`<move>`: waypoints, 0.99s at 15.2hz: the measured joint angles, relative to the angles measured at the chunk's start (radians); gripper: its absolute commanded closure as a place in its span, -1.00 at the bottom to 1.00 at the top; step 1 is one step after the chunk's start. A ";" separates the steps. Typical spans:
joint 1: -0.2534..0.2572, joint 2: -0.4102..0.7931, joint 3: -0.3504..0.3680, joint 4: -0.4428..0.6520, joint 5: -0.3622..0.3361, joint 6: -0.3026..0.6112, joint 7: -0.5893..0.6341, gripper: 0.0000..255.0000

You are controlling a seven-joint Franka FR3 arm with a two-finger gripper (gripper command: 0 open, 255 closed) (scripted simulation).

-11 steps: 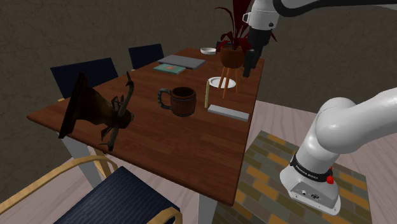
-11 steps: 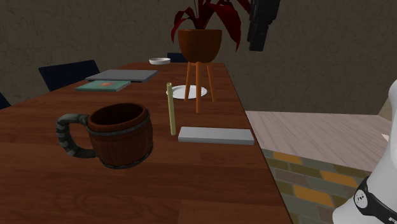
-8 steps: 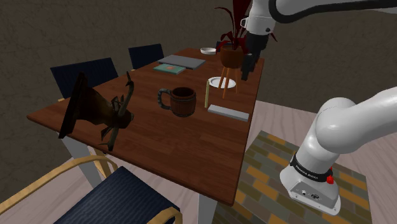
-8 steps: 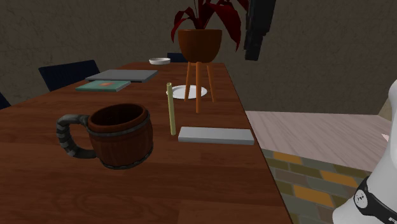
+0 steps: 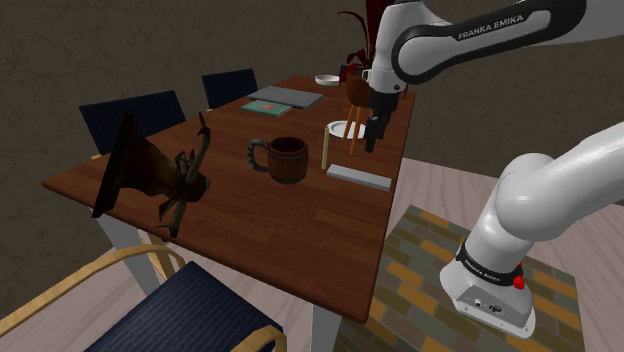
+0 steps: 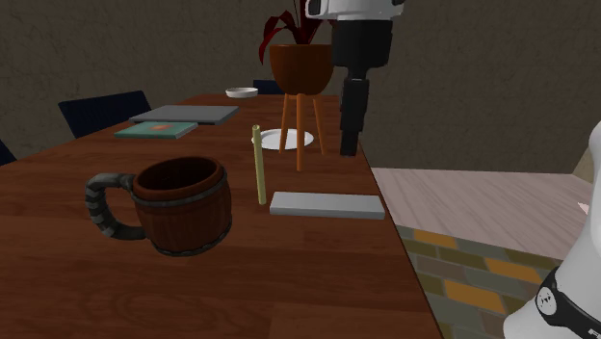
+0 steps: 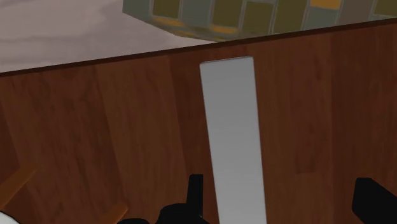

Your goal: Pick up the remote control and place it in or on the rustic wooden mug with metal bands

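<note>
Wrist view first: we see the hand [image 7: 284, 188] with its two black fingers spread wide. The grey remote control [image 7: 232, 140] lies lengthwise on the brown wooden bench [image 7: 95, 127] below. It runs between the fingers, closer to one of them, and neither touches it. Its far end stops just short of the bench's edge, and beyond that edge a patterned rug [image 7: 254, 13] shows.

Looking from the shoulder view, we find the hand pointing down above the bench, near the three-legged stand of a red-leaved potted plant [image 5: 362, 88]. The remote control lies flat by the bench's edge at that view's right. To its left stands the wooden mug [image 5: 287, 158], upright and dark-banded, its handle turned left. An upright pale stick [image 5: 324, 147] stands between the two — just beside the remote control. A white plate [image 5: 343, 128] lies farther back, under the plant stand.
</note>
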 measured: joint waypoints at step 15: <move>-0.003 0.306 -0.052 -0.097 0.014 0.374 -0.043 -1.00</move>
